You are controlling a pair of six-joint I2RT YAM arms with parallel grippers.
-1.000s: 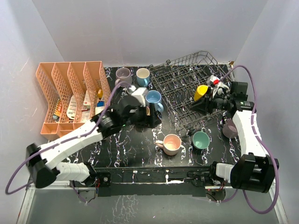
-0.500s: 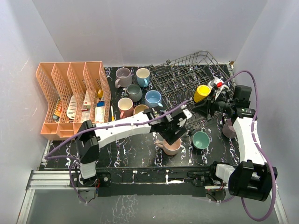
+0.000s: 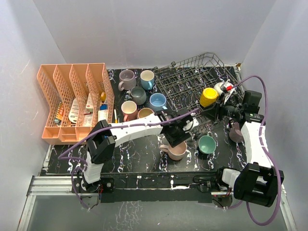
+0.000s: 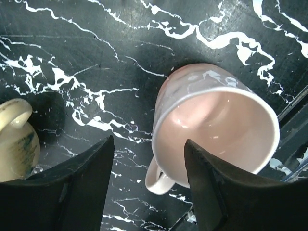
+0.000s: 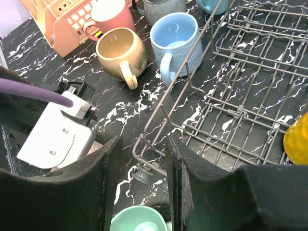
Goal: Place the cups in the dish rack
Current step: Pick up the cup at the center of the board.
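- Over the worktop's (image 4: 72,57) pink cup (image 4: 216,130), your left end effector (image 4: 149,142) has just swung in, fingers spread (a grasp looks next).
- Your right end effector (image 5: 143,144) is spread too; the yellow cup (image 3: 209,96) lies in the dish rack (image 3: 192,77).

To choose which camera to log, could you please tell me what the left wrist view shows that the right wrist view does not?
Only the left wrist: the empty pale pink cup, just beyond the open left tool. Only the right wrist: the inside of the dish rack, the blue cup, the green cup and the yellow cup. Both: the tan cup and the black marbled table.
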